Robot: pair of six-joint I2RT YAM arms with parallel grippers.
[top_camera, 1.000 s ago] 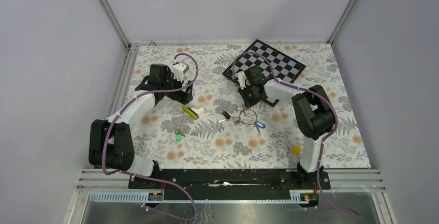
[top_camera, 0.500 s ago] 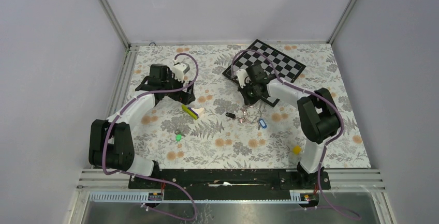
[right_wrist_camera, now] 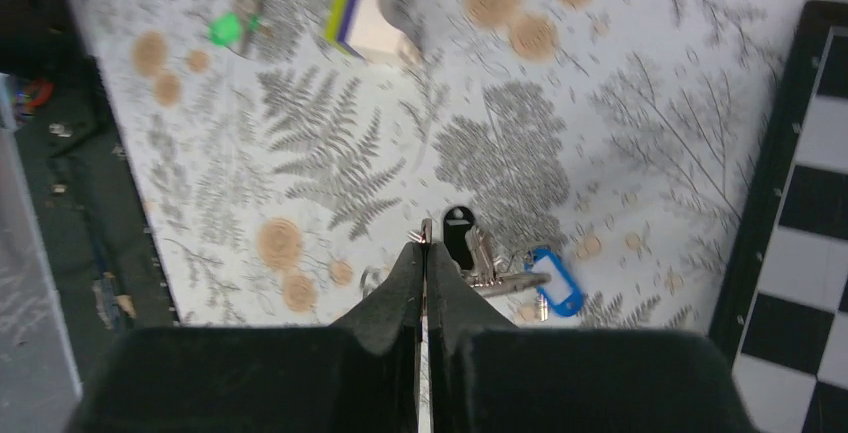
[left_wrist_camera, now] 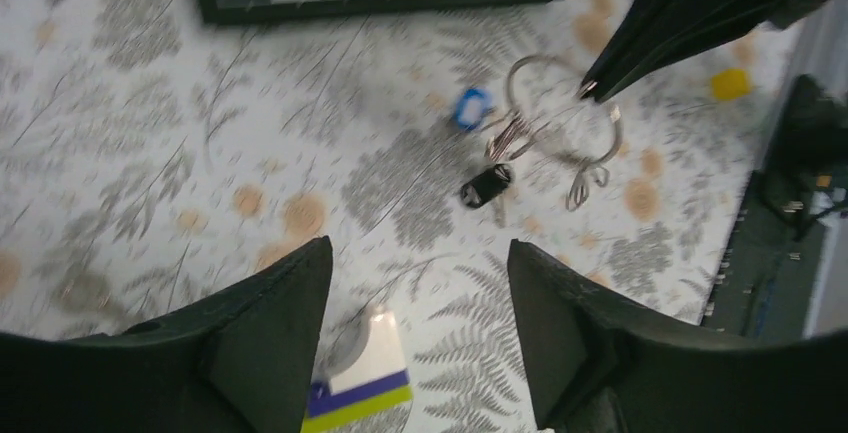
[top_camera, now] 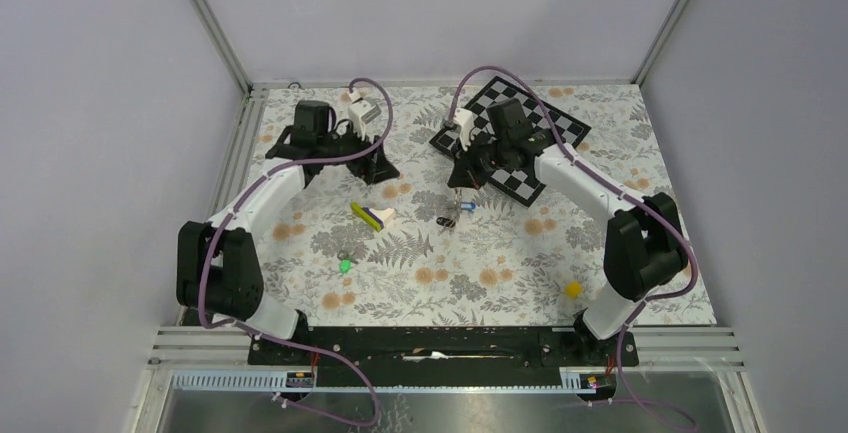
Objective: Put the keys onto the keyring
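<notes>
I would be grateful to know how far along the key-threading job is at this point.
Partly done: the blue key and black key appear to hang from the keyring already. In hand: the right gripper has its jaws shut on the ring, while the left gripper is open and empty. Left: the green key lies loose on the table, apart from the ring.

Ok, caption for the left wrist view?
Right gripper pinches the keyring carrying blue key and black key; left gripper open.
</notes>
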